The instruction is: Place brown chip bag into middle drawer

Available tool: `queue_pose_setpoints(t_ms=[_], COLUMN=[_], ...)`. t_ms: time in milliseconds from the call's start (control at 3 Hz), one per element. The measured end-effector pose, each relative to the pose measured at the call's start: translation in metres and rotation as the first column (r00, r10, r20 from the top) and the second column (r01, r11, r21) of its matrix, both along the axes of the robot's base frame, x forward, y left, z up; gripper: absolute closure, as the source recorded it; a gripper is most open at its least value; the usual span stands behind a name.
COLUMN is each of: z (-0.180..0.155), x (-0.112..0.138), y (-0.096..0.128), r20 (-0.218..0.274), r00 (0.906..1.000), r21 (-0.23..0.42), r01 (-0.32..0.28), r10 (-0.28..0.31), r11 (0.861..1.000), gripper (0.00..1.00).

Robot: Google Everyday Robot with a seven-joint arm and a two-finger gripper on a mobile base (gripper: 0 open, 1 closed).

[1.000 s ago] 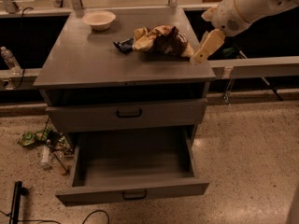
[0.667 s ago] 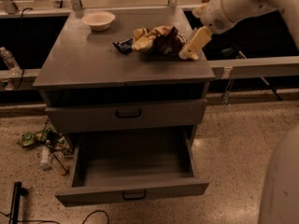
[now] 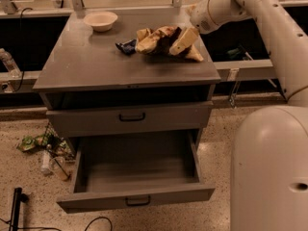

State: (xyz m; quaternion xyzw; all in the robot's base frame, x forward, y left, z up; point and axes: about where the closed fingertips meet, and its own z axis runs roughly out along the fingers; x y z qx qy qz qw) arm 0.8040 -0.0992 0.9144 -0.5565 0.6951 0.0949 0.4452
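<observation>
The brown chip bag (image 3: 155, 39) lies crumpled on the grey cabinet top (image 3: 96, 66), right of centre, tan with dark brown patches. My gripper (image 3: 188, 47) hangs from the white arm (image 3: 226, 6) at the bag's right end, low over the top. Its tan fingers (image 3: 182, 41) are spread apart, one resting against the bag and one behind it. The middle drawer (image 3: 139, 174) is pulled out wide below, with nothing on its flat floor. A small black handle (image 3: 137, 200) sits on its slim front panel.
A beige bowl (image 3: 100, 20) stands at the back left of the top. A small dark blue wrapper (image 3: 126, 46) lies just left of the bag. The taller-fronted drawer (image 3: 130, 117) above is closed. Litter and a bottle (image 3: 45, 150) lie on the floor left. My white arm (image 3: 269, 167) fills the right.
The gripper has moved left and down, from beside the cabinet's right edge to the bag's right end. The bag and drawer have not moved.
</observation>
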Motion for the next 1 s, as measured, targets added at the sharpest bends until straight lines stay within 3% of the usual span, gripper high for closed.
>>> queue_pose_setpoints(t_ms=[667, 1000], z=[-0.017, -0.022], x=[0.025, 0.011], y=[0.031, 0.041], r20=[0.039, 0.016], r00=[0.9960, 0.9893], r21=[0.004, -0.003], r01=[-0.081, -0.145], r10=[0.080, 0.145], r11=[0.997, 0.989], gripper=[0.44, 0.67])
